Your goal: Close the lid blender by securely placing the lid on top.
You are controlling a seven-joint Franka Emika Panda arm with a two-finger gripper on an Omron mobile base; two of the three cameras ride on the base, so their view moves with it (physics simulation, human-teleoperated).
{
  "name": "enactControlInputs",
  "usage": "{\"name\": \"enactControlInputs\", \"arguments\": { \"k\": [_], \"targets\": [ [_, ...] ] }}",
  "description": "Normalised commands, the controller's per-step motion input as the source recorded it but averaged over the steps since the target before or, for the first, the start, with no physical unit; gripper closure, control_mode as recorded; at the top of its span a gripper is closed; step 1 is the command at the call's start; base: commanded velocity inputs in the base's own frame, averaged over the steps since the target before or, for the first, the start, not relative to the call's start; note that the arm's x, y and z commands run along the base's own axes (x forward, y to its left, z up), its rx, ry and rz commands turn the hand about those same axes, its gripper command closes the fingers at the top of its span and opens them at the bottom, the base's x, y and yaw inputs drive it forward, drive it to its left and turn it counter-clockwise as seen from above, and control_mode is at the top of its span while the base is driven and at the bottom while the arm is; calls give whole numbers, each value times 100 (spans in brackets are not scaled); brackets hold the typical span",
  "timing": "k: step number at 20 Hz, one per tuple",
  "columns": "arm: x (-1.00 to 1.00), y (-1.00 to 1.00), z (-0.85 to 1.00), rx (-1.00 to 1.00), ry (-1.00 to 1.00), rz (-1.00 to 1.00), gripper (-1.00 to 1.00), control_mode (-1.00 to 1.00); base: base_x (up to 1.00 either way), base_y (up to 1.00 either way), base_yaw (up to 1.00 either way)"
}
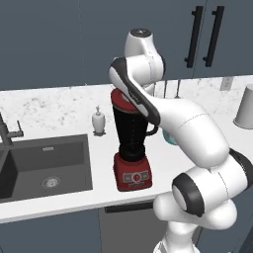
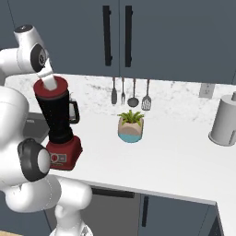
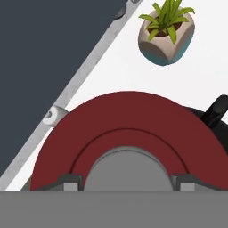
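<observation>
At the left of the left base view a dark sink [image 1: 47, 165] is sunk into the white counter [image 1: 59, 111], with a small white soap bottle [image 1: 98, 121] just beyond its rim. The blender [image 1: 131, 148] stands mid-frame near the counter's front edge, the red lid [image 1: 120, 99] on its jar top. In the hand view, the gripper [image 3: 128, 187] sits pressed around the lid's grey cap, fingertips [image 3: 69, 182] either side; whether they clamp it I cannot tell. Open counter stretches right to a potted plant [image 2: 131, 125] and a grey canister [image 2: 225, 120].
</observation>
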Motion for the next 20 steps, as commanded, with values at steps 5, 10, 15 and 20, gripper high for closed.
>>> {"name": "enactControlInputs", "arguments": {
  "k": [5, 10, 15, 20],
  "targets": [
    [-4, -10, 0, 0, 7, 0, 100, -100, 0, 0, 0],
    [0, 0, 0, 0, 6, 0, 100, -100, 0, 0, 0],
    [0, -1, -17, 0, 8, 0, 100, -100, 0, 0, 0],
    [0, 0, -54, -2, 0, -3, 100, -100, 0, 0, 0]
  ]
}}
